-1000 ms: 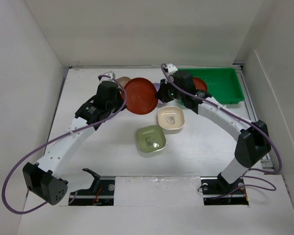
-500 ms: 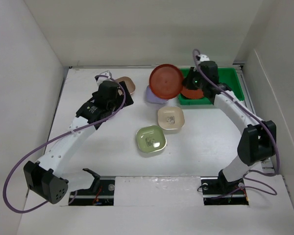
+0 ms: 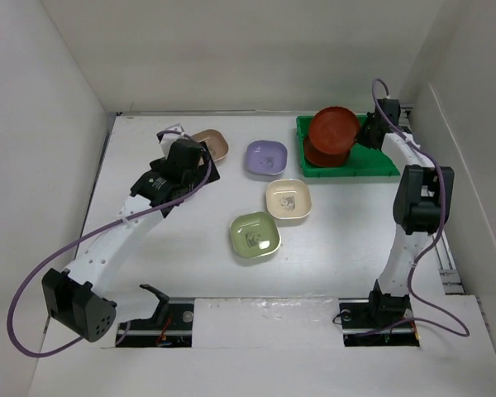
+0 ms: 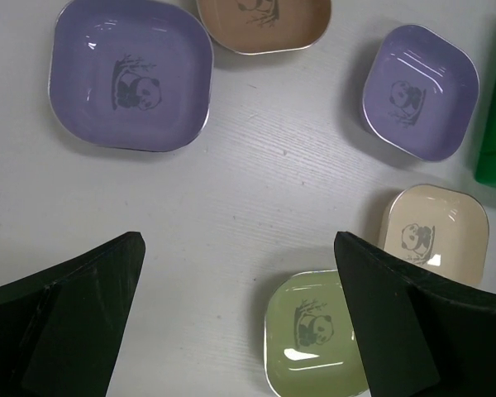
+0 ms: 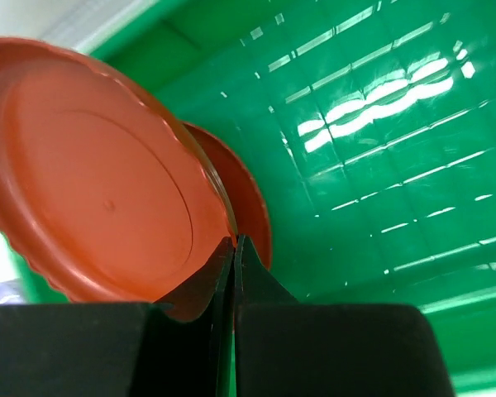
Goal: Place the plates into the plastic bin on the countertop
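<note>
My right gripper (image 3: 365, 132) is shut on the rim of a round red plate (image 3: 335, 126), holding it tilted over the left end of the green plastic bin (image 3: 372, 161). In the right wrist view the closed jaws (image 5: 236, 248) pinch that plate (image 5: 99, 174), with a second red plate (image 5: 250, 217) behind it in the bin (image 5: 380, 165). My left gripper (image 4: 240, 314) hangs open and empty above the countertop. Below it lie two lilac plates (image 4: 131, 74) (image 4: 420, 89), a tan one (image 4: 264, 21), a cream one (image 4: 434, 236) and a pale green one (image 4: 314, 331).
From above, the tan plate (image 3: 211, 143) lies just past my left gripper (image 3: 200, 157). The lilac (image 3: 266, 158), cream (image 3: 288, 201) and green (image 3: 255, 235) plates sit mid-table. White walls close in the countertop; the bin stands at the back right.
The left gripper opened and let go of the red plate. The right gripper carried that plate to the right, from mid-table to above the bin. The left arm barely moved.
</note>
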Available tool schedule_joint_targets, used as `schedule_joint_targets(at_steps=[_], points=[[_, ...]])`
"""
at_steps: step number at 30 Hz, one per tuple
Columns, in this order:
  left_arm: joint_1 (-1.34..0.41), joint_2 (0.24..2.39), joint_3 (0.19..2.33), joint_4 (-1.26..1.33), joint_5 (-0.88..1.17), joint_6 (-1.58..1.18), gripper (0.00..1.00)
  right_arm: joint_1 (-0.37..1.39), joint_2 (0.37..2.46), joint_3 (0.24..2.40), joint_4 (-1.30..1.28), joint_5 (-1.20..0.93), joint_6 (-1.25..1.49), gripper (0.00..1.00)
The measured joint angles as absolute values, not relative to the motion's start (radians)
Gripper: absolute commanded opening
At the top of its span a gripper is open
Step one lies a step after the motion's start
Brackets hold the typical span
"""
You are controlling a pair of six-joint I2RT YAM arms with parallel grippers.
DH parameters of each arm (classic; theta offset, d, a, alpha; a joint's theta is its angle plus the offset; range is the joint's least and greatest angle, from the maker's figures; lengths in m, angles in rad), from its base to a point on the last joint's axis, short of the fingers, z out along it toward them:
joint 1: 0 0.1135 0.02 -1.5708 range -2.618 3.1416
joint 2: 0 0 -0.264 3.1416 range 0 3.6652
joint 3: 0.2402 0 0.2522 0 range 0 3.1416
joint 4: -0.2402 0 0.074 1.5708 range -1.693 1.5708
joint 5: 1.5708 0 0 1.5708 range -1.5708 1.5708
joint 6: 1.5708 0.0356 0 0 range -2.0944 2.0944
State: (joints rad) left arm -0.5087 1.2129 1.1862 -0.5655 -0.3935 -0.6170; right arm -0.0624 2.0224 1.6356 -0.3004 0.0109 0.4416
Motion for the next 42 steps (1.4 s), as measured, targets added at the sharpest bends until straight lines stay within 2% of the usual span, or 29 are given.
schedule_joint_targets(at_steps=[5, 6, 10, 13, 18, 21, 28, 32, 36, 42], points=[[-0.509, 1.237, 1.186, -0.574, -0.399, -0.614, 1.00, -0.071, 2.090, 1.658, -0.339, -0.023, 0.442, 0.00], [-0.508, 1.243, 1.186, -0.574, -0.398, -0.613, 1.00, -0.070, 2.090, 1.658, -0.347, -0.026, 0.442, 0.04], [-0.498, 1.262, 1.186, -0.576, -0.392, -0.611, 1.00, -0.064, 2.088, 1.660, -0.346, -0.048, 0.441, 0.67], [-0.486, 1.264, 1.186, -0.577, -0.389, -0.611, 1.00, -0.054, 2.083, 1.658, -0.346, -0.065, 0.432, 0.78], [-0.475, 1.264, 1.186, -0.577, -0.389, -0.611, 1.00, -0.029, 2.021, 1.653, -0.357, -0.071, 0.418, 0.87], [-0.475, 1.264, 1.186, -0.578, -0.390, -0.611, 1.00, -0.006, 1.945, 1.642, -0.361, -0.054, 0.387, 1.00], [-0.475, 1.269, 1.198, -0.603, -0.405, -0.612, 1.00, 0.166, 1.743, 1.585, -0.366, -0.021, 0.284, 1.00], [-0.474, 1.288, 1.228, -0.636, -0.438, -0.622, 1.00, 0.321, 1.726, 1.570, -0.369, -0.033, 0.196, 1.00], [-0.445, 1.321, 1.262, -0.673, -0.465, -0.643, 1.00, 0.448, 1.834, 1.642, -0.402, -0.048, 0.101, 0.97], [-0.400, 1.341, 1.263, -0.702, -0.477, -0.653, 1.00, 0.553, 2.133, 1.898, -0.512, -0.006, 0.020, 0.94]])
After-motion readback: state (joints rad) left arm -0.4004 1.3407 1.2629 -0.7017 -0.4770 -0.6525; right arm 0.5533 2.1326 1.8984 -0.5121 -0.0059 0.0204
